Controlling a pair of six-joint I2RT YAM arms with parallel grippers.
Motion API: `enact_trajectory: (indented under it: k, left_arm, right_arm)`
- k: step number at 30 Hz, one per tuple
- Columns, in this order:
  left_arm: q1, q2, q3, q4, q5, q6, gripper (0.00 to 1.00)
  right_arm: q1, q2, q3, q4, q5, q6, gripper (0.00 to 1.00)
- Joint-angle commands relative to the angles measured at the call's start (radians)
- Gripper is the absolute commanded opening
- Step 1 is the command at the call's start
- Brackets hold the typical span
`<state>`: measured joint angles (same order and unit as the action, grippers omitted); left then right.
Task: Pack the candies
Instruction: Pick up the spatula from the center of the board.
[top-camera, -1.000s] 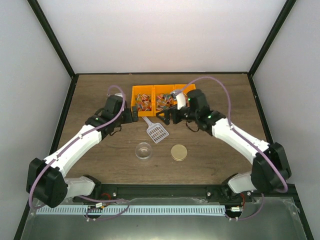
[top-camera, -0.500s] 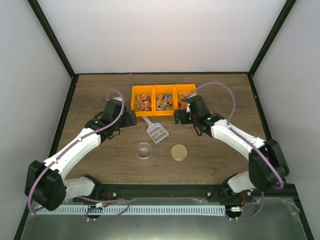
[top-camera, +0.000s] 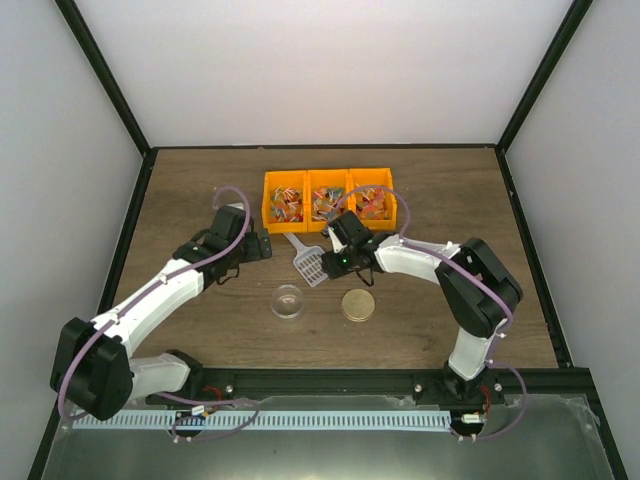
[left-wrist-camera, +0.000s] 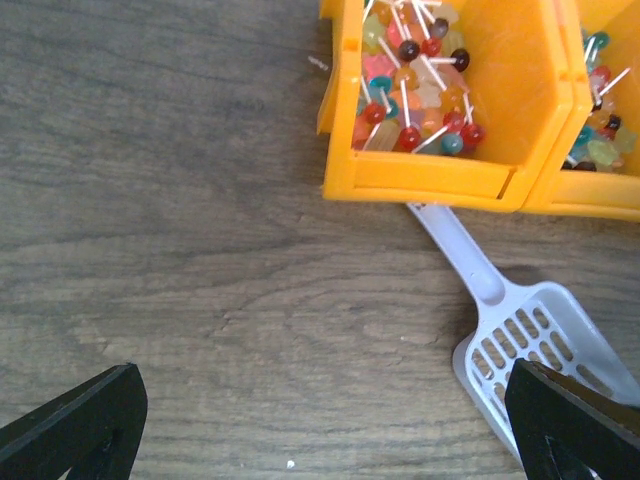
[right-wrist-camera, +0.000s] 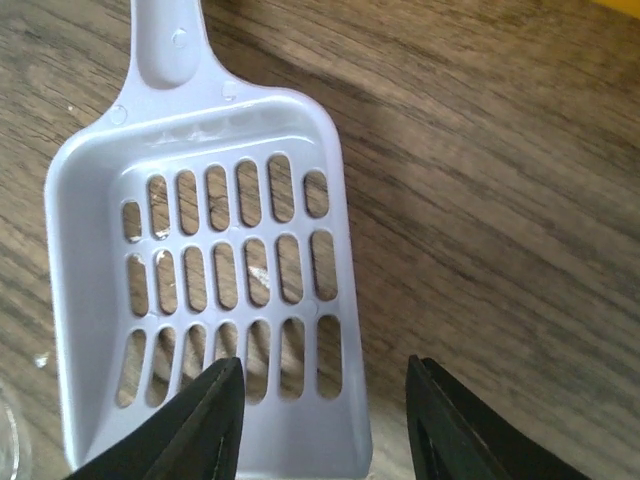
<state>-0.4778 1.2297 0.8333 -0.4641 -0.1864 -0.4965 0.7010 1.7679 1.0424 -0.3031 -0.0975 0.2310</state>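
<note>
Hanging at 9 o'clock over the table (top-camera: 200, 180), the left gripper (left-wrist-camera: 325, 420) holds its jaws wide apart. The candies (left-wrist-camera: 415, 85) lie in three orange bins (left-wrist-camera: 430, 175) at 12 o'clock, sticks pointing every way. The scoop (right-wrist-camera: 200, 300) lies handle toward 11 o'clock; the right gripper (right-wrist-camera: 325, 420), jaws apart, hovers over its rim.

Kind: candies (top-camera: 328, 203), many tiny sweets; close up, most are small round balls on thin white sticks, with a few pale lumpy pieces among them.
Colours: red, orange, teal, green, yellow, pink and dark brown, all mixed.
Place: inside three orange bins (top-camera: 268, 215) set side by side at the far middle of the table (top-camera: 180, 190), some in each bin.
Pose: heaped loosely, sticks pointing every way.
Fill: in the left bin the heap covers the floor and lies below the rim.
</note>
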Motion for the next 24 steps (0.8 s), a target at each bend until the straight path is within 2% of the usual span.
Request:
enact_trajectory:
  k: [1, 8, 14, 21, 24]
  left_arm:
    - [0.000, -0.051, -0.057, -0.014, -0.004, -0.040, 1.00]
    - [-0.001, -0.093, -0.091, -0.035, -0.018, -0.047, 1.00]
    - [-0.001, -0.092, -0.085, -0.035, -0.022, -0.034, 1.00]
    - [0.000, -0.091, -0.101, -0.020, 0.002, -0.032, 1.00]
    - [0.000, -0.096, -0.105, -0.018, 0.000, -0.032, 1.00]
  right_arm:
    - [-0.003, 0.052, 0.066, -0.005, 0.002, -0.023, 0.45]
    - [-0.003, 0.099, 0.106, -0.027, 0.062, -0.036, 0.25]
    - [-0.003, 0.055, 0.094, -0.051, 0.079, -0.024, 0.18]
    - [-0.003, -0.004, 0.030, -0.065, 0.074, -0.016, 0.02]
    - [-0.003, -0.039, 0.006, -0.076, 0.061, 0.002, 0.01]
